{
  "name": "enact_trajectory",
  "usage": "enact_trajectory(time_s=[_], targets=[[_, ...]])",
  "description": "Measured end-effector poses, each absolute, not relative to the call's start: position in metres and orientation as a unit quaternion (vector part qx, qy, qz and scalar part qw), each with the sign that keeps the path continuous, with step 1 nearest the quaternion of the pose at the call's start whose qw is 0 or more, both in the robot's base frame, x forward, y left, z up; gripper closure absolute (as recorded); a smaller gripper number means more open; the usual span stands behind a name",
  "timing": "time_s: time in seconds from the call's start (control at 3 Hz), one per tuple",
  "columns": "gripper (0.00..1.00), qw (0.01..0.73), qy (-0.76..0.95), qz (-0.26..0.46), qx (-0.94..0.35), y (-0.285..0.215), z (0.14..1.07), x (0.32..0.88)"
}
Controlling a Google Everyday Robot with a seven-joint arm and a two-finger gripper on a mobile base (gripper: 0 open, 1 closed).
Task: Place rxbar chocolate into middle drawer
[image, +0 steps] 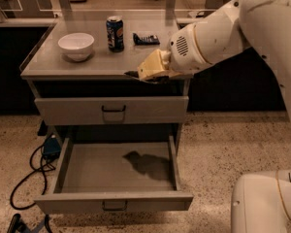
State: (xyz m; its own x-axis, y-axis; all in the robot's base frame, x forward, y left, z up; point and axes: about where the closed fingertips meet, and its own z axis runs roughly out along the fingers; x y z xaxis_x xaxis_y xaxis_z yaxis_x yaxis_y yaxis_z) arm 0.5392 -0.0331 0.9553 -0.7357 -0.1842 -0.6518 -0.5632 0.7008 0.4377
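My gripper (148, 72) hangs at the cabinet's front edge, right of centre, above the open drawer. It is shut on a flat dark bar, the rxbar chocolate (133, 74), whose end sticks out to the left under the pale fingers. The middle drawer (114, 201) is pulled out wide below; its grey floor shows only the arm's shadow. The gripper is well above the drawer, about level with the countertop.
On the countertop (48, 67) stand a white bowl (76, 45), a dark can (115, 33) and a dark blue wrapped bar (145, 38). The upper drawer (111, 110) is shut. Cables (29, 171) lie on the floor at left. My base (266, 203) is at lower right.
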Motion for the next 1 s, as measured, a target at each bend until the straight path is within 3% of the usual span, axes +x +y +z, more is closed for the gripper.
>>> enact_trajectory(time_s=[0.33,1.0], targets=[[1.0,0.281,0.877,0.335,-0.199,-0.044,0.917,0.529],[1.0,0.184,0.899,0.379,-0.122,-0.097,0.753,0.43]])
